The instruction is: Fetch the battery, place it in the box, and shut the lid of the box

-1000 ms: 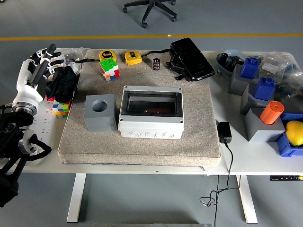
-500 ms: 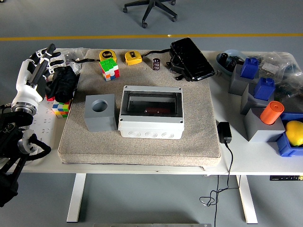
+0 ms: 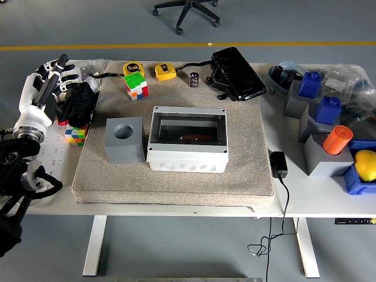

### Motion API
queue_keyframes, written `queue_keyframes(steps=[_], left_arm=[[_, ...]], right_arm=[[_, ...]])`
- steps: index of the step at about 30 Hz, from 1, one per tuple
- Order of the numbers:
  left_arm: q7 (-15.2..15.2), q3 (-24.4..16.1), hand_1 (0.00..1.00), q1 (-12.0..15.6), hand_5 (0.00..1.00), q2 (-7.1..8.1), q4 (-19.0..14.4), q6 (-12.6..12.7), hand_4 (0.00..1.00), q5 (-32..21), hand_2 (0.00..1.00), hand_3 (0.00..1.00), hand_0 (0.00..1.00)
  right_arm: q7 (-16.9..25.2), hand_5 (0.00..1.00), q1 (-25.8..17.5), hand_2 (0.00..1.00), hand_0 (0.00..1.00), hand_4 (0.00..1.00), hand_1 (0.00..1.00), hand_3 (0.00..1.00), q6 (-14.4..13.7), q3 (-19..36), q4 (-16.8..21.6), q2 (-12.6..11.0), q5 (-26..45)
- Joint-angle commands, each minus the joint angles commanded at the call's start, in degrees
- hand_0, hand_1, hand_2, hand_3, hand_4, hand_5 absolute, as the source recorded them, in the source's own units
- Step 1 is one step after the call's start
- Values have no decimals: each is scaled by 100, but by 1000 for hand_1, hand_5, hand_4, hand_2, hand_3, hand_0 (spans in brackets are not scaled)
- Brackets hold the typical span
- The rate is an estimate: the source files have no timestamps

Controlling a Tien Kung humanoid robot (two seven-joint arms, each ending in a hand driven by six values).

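A white box point(image 3: 187, 153) with a dark see-through lid point(image 3: 188, 128) lies on the beige mat point(image 3: 176, 182). The lid lies flat over the box. A dark reddish thing point(image 3: 188, 138) shows through it. A black case with cables lies at the mat's far right corner. My left hand point(image 3: 48, 79) is raised at the table's left edge, with white fingers spread and holding nothing, well left of the box. My right arm is out of view.
A grey block with a round hole point(image 3: 124, 139) stands left of the box. Two colour cubes point(image 3: 136, 86) point(image 3: 76, 134), two yellow tape measures point(image 3: 165, 71), a small dark cylinder point(image 3: 194, 79) and a black bundle point(image 3: 78, 104) lie around. Grey and blue blocks point(image 3: 320, 111), an orange cylinder point(image 3: 337, 140) and a black adapter point(image 3: 278, 164) are on the right.
Nothing has moved.
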Motion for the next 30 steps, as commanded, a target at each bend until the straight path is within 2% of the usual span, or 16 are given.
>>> queue_keyframes(steps=[30], left_arm=[[44,34,539,-2,541,23,20,-32,976,16,601,605,452]], right_arm=[[-7,531,6,653,607,976,631,575,-9,-57,21,-55,14]])
